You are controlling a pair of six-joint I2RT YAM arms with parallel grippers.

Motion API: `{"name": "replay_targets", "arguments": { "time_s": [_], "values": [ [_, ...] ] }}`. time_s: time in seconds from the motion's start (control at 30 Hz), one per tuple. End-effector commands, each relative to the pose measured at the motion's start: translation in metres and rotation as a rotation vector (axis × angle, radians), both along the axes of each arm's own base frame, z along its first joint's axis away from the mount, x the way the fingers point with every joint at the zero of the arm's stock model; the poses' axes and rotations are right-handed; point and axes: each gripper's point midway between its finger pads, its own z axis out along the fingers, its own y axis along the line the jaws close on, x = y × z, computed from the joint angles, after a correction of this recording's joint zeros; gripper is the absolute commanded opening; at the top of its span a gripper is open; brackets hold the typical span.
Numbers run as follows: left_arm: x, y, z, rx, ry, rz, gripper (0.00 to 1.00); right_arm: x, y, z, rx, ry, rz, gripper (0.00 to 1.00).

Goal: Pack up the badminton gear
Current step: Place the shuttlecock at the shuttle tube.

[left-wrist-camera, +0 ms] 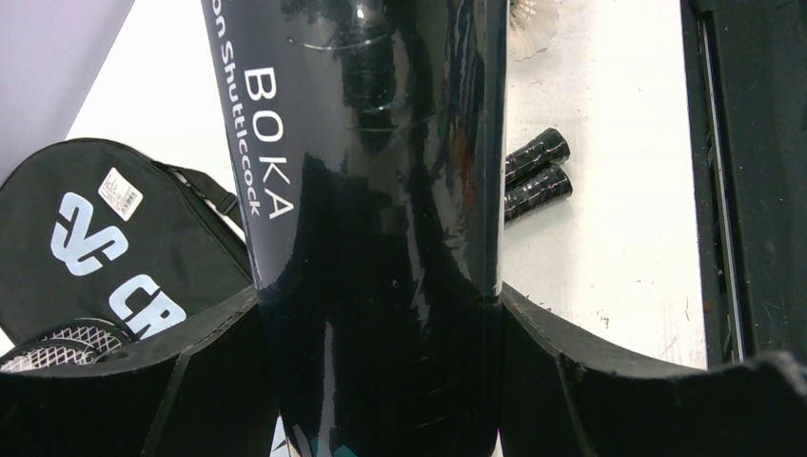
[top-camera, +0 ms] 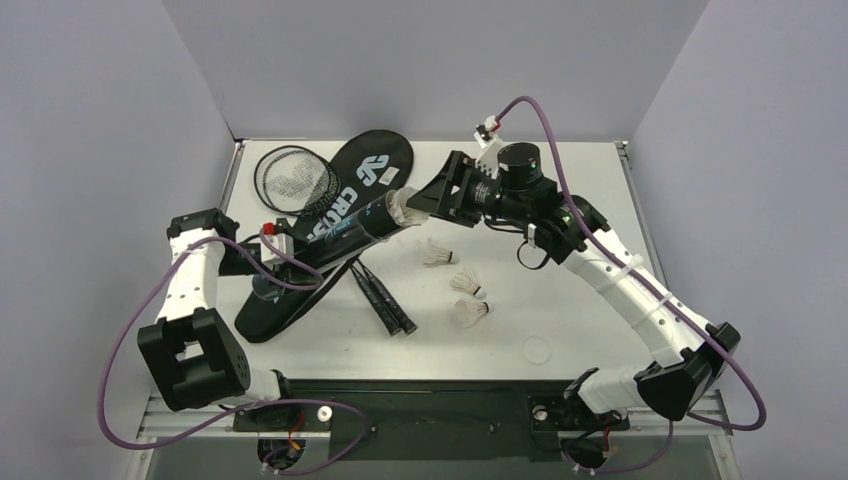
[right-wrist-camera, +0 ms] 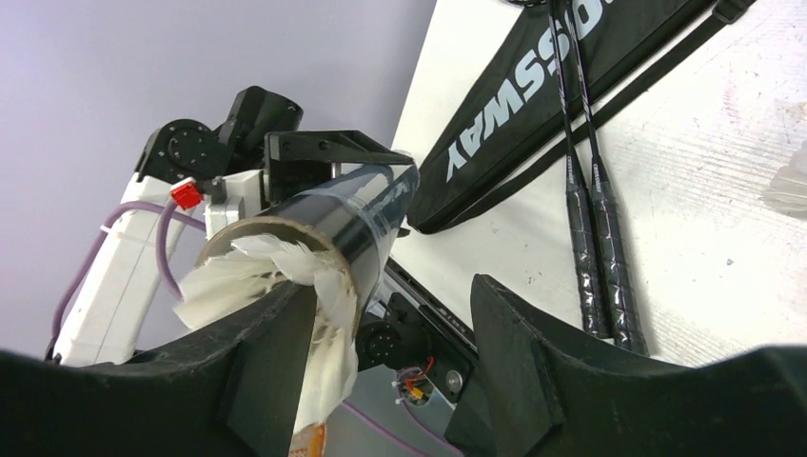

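My left gripper point(left-wrist-camera: 381, 381) is shut on the long black tube point(left-wrist-camera: 371, 219), holding it off the table by its lower end point(top-camera: 340, 232). A white shuttlecock point(right-wrist-camera: 276, 276) sticks out of the tube's open mouth point(right-wrist-camera: 352, 214). My right gripper point(right-wrist-camera: 390, 352) stands open at that mouth point(top-camera: 415, 203), its left finger brushing the feathers. Three more shuttlecocks point(top-camera: 437, 253) point(top-camera: 467, 284) point(top-camera: 470, 311) lie on the table. Two black rackets point(top-camera: 385, 300) lie crossed over the black CROSSWAY bag point(top-camera: 370, 165), with their heads point(top-camera: 293, 180) at the back left.
A small round white lid point(top-camera: 538, 350) lies near the front right of the white table point(top-camera: 560, 200). Grey walls close in the back and both sides. The bag's strap point(right-wrist-camera: 609, 105) trails beside the racket handles point(right-wrist-camera: 595, 248).
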Motion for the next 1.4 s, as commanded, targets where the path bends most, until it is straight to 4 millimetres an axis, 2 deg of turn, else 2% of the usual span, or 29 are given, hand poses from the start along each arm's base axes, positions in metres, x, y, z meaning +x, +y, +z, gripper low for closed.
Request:
{"name": "replay_targets", "arguments": {
  "time_s": [0.0, 0.23, 0.33, 0.43, 0.53, 1.1, 1.37],
  "values": [
    [-0.001, -0.008, 0.020, -0.082, 0.006, 0.016, 0.20, -0.016, -0.006, 0.036, 0.057, -0.073, 0.049, 0.56],
    [-0.002, -0.008, 0.023, -0.081, 0.006, 0.018, 0.20, -0.023, 0.007, 0.032, 0.053, -0.066, 0.099, 0.56],
    [-0.003, -0.008, 0.022, -0.078, 0.007, 0.017, 0.20, -0.019, -0.007, 0.044, 0.053, -0.101, 0.061, 0.54],
    [-0.003, -0.008, 0.022, -0.077, 0.005, 0.016, 0.20, -0.015, -0.021, 0.046, 0.001, -0.129, 0.022, 0.49],
    [-0.002, -0.009, 0.023, -0.081, 0.002, 0.015, 0.20, -0.013, -0.021, 0.039, -0.035, -0.115, 0.029, 0.46],
    [-0.001, -0.013, 0.030, -0.093, -0.009, 0.007, 0.20, -0.011, -0.005, 0.006, -0.133, -0.075, 0.059, 0.42],
    [-0.002, -0.015, 0.032, -0.097, -0.017, 0.003, 0.20, -0.014, 0.005, 0.001, -0.200, -0.084, 0.082, 0.41]
  ]
}}
